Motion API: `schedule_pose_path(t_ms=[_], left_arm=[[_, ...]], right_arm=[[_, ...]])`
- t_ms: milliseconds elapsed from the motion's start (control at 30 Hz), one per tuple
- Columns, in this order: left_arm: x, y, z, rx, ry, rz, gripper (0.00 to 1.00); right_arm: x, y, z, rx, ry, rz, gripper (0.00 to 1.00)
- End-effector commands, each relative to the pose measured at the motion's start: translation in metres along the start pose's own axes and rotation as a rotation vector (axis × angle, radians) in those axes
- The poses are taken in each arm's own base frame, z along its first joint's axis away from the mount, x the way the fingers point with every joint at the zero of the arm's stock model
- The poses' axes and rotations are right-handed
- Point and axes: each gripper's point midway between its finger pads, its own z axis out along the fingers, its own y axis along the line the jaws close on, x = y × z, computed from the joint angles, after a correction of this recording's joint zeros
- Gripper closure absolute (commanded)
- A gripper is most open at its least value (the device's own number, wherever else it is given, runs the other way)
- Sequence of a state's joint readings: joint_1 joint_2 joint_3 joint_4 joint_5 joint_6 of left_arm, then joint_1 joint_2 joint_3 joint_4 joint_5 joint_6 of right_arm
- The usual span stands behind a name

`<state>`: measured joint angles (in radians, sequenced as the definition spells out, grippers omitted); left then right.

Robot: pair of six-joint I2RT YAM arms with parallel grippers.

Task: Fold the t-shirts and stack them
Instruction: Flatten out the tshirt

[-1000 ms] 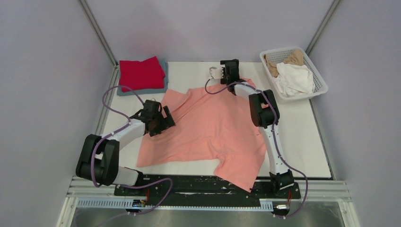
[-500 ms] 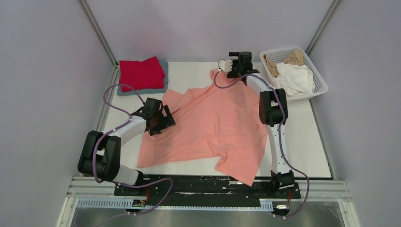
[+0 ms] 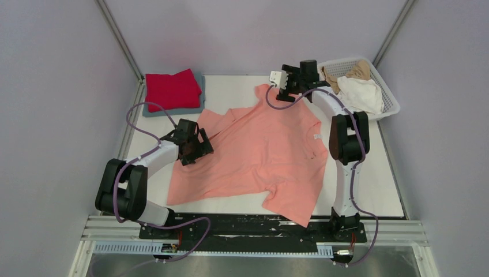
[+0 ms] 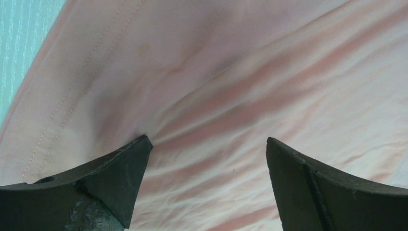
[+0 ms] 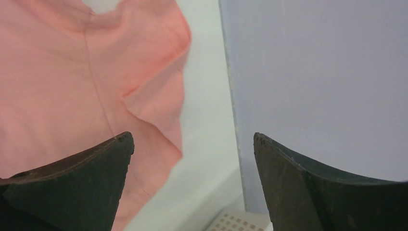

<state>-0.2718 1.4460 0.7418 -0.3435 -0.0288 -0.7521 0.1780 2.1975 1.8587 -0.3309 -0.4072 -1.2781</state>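
- Two shirts look finished: a red shirt lies folded on top of a folded grey-blue shirt at the far left corner of the table.
- One pink shirt lies spread open across the middle of the table, with a near corner reaching past the front edge. I judge it to be the one in hand, with none of its folds made yet.
- Two more, a white shirt and a tan shirt, lie crumpled in the basket at the far right.
- Five shirts in all: two stacked, three left to do. One basket, two arms.
- Left gripper sits low over the pink shirt's left side. Its jaws are wide apart with cloth beneath them and nothing pinched.
- Right gripper hangs by the pink shirt's far sleeve, jaws wide apart and holding nothing.
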Motion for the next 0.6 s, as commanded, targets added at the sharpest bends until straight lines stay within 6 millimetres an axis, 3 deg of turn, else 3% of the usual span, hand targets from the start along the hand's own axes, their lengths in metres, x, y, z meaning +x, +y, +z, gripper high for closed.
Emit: schedule_pose_path(t_ms=[0, 200, 467, 567], left_arm=[[0.019, 0.027, 0.003, -0.105, 0.065, 0.022, 0.0], [0.02, 0.03, 0.003, -0.12, 0.067, 0.024, 0.0], [0.021, 0.036, 0.004, -0.152, 0.067, 0.025, 0.0], [0.024, 0.041, 0.004, -0.175, 0.071, 0.019, 0.0]], right_arm=[[-0.031, 0.025, 0.021, -0.005, -0.113, 0.061, 0.0], [-0.019, 0.014, 0.052, 0.078, -0.081, 0.121, 0.0], [0.039, 0.005, 0.081, 0.191, 0.118, 0.097, 0.0], [0.055, -0.012, 0.082, 0.261, 0.161, 0.104, 0.0]])
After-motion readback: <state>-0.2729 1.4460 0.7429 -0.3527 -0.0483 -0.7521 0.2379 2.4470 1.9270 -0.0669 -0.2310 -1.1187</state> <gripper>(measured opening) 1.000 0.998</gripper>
